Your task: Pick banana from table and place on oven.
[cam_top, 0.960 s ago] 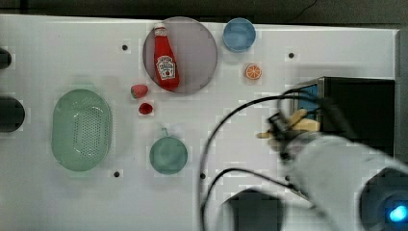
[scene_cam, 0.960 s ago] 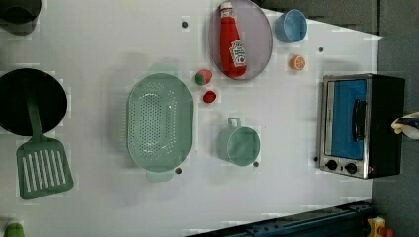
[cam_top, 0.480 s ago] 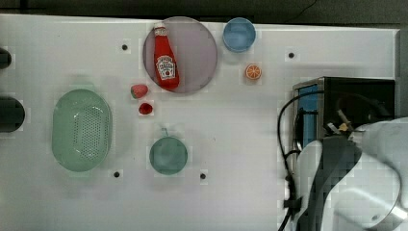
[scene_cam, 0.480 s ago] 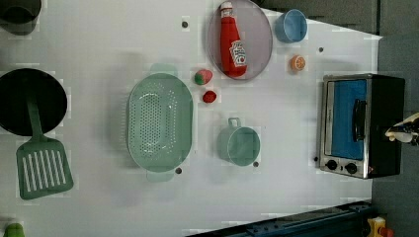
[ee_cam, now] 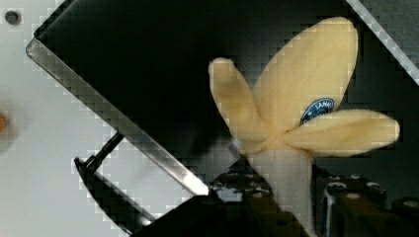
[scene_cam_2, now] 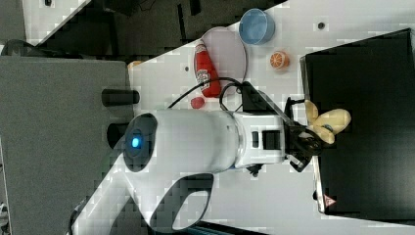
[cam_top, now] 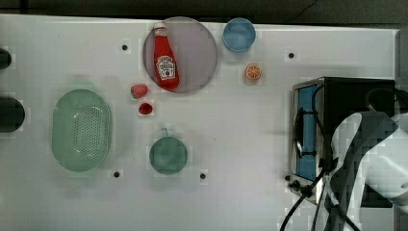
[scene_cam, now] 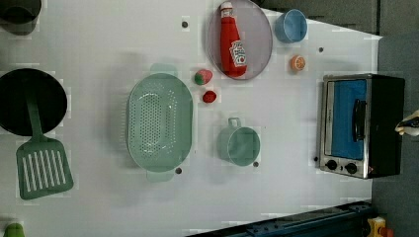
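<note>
The pale yellow banana (scene_cam_2: pixel 327 124), its peel flaps spread, hangs over the black top of the oven (scene_cam_2: pixel 367 161), near the edge above the door. My gripper (scene_cam_2: pixel 313 139) is shut on its lower end. In the wrist view the banana (ee_cam: pixel 296 108) rises from between the gripper (ee_cam: pixel 289 202) fingers (ee_cam: pixel 346 205), with the oven (ee_cam: pixel 148 59) top behind it. Whether it touches the top I cannot tell. In the top view my arm (cam_top: pixel 370 159) covers part of the oven (cam_top: pixel 346 96). The left view has the banana (scene_cam: pixel 410 126) tip just past the oven (scene_cam: pixel 363 123). The white table (cam_top: pixel 240 120) lies around.
A ketchup bottle (cam_top: pixel 165 60) lies on a purple plate (cam_top: pixel 197 48), near a blue bowl (cam_top: pixel 239 34) and an orange slice (cam_top: pixel 253 72). A green colander (cam_top: pixel 82 130), green cup (cam_top: pixel 168 155) and two small red fruits (cam_top: pixel 139 90) sit toward the top view's left. A black pan and spatula (scene_cam: pixel 42 165) lie at the left view's left.
My arm has swung toward the top view's right, carrying the banana from over the table in front of the oven door to above the oven's black top.
</note>
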You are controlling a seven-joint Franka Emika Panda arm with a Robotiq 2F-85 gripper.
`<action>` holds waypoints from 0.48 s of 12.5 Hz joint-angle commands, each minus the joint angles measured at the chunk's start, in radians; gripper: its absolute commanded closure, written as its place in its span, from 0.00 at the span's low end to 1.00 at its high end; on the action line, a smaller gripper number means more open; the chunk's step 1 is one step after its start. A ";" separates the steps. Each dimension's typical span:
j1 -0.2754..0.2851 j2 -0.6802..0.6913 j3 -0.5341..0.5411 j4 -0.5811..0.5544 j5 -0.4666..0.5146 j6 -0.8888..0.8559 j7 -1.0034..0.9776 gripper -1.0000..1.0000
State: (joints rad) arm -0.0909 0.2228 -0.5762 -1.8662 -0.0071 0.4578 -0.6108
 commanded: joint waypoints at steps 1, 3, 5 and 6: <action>-0.003 0.024 -0.010 0.027 0.073 0.035 -0.126 0.74; -0.003 0.025 -0.010 0.026 0.073 0.075 -0.187 0.60; -0.003 0.025 -0.010 0.024 0.073 0.072 -0.191 0.37; -0.003 0.025 -0.010 0.021 0.073 0.066 -0.192 0.25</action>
State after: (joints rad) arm -0.0967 0.3022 -0.5874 -1.8604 0.0696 0.5098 -0.7383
